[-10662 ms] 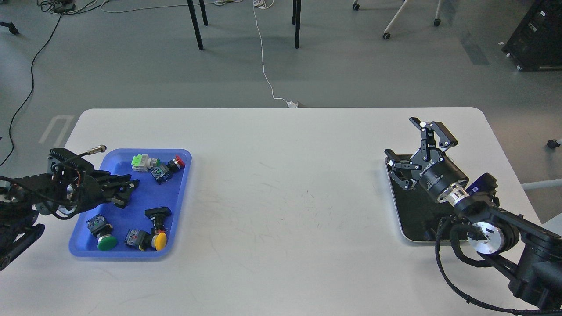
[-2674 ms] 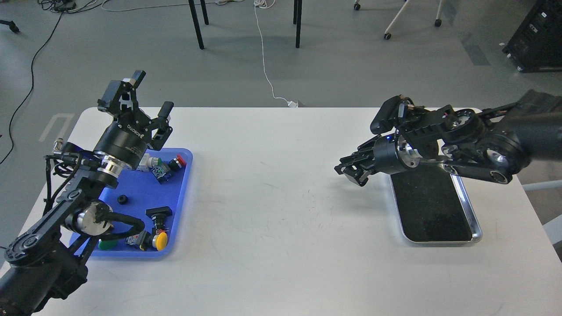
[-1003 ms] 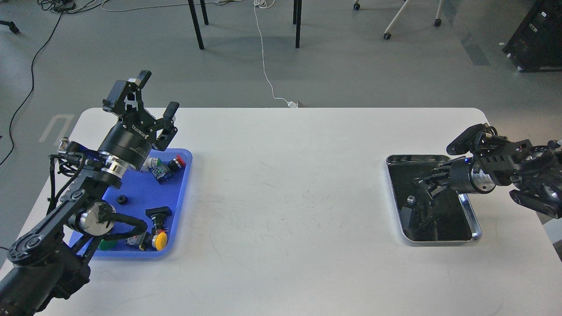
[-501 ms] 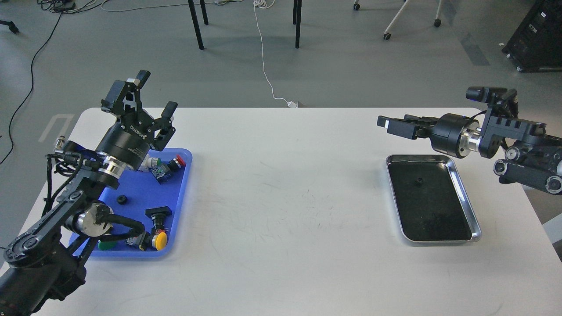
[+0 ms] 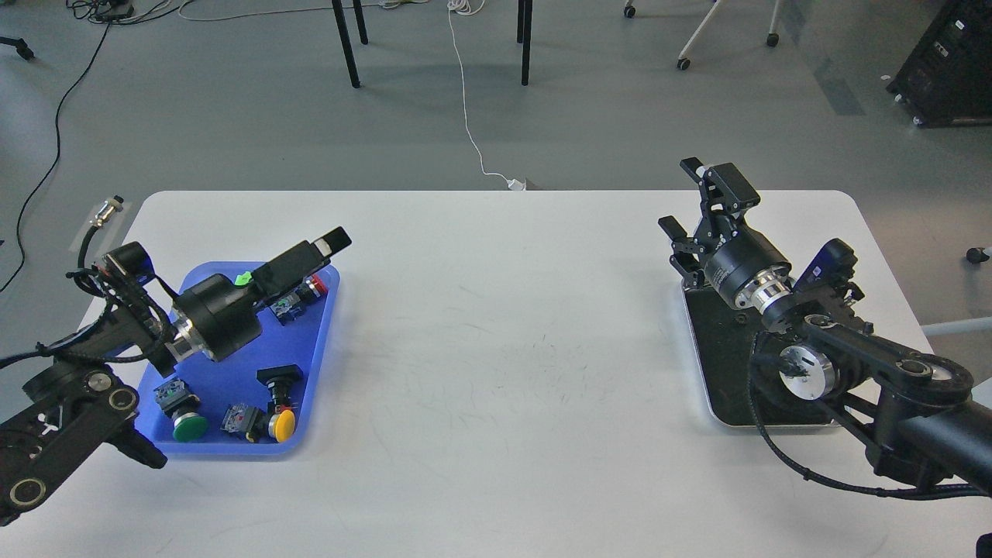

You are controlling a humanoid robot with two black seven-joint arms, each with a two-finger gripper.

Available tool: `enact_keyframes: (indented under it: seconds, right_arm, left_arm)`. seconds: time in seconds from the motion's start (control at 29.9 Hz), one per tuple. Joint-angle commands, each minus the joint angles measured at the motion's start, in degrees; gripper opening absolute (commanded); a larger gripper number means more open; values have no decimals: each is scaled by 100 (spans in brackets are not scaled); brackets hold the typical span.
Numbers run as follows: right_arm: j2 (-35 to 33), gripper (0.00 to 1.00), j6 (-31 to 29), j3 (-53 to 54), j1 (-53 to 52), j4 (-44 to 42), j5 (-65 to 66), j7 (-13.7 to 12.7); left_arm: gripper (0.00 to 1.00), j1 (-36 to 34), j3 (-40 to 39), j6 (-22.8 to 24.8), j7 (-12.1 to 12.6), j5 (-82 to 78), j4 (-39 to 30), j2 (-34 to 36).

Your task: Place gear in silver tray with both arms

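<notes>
The silver tray (image 5: 704, 391) lies at the right of the table, and its dark floor is largely covered by my right arm. My right gripper (image 5: 699, 204) stands above the tray's far end, pointing up and away, open with nothing between its fingers. My left gripper (image 5: 327, 245) is high over the far right corner of the blue tray (image 5: 232, 384), pointing right. It is seen edge-on as one dark bar, so its fingers cannot be told apart. No gear shows clearly. My left arm hides the middle of the blue tray.
The blue tray holds several push-button switches: a green one (image 5: 188, 425), a yellow one (image 5: 282, 425) and a red one (image 5: 317, 284). The white table (image 5: 504, 349) lies between the two trays. Chair legs and cables are on the floor beyond.
My left arm has risen from low to high over the blue tray, covering the small black part there. My right arm has swung in over the silver tray with its gripper turned upward.
</notes>
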State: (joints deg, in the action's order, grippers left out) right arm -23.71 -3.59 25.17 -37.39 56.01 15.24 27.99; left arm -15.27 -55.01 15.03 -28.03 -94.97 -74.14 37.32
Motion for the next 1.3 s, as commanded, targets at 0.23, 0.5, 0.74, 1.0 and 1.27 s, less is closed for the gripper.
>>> enact_keyframes:
  seconds: [0.23,0.5,0.74,1.0,1.27]
  right_arm:
    - [24,99,-89,-74,-23,-82,-109,1]
    - [15,99,-89,-74,-5,-81,-109,1]
    - [-46,99,-89,-74,-14,-73,-109,1]
    - [-64,99,-89,-74,-23,-64,-109,1]
    - [-64,99,-89,-74,-5,-46,-109,1]
  left_arm:
    - [96,-713,1158,-158,3,-3003,610,1462]
    - [82,-1461,2327,-123,3,-3003,1261,1357]
    - [78,-1549,2565,-9,3,-3003,1657,1190]
    - [67,-1558,2636,79,3,-3003,1762,1014]
    - [49,-1575,2697,79,3,-3003,2105,926]
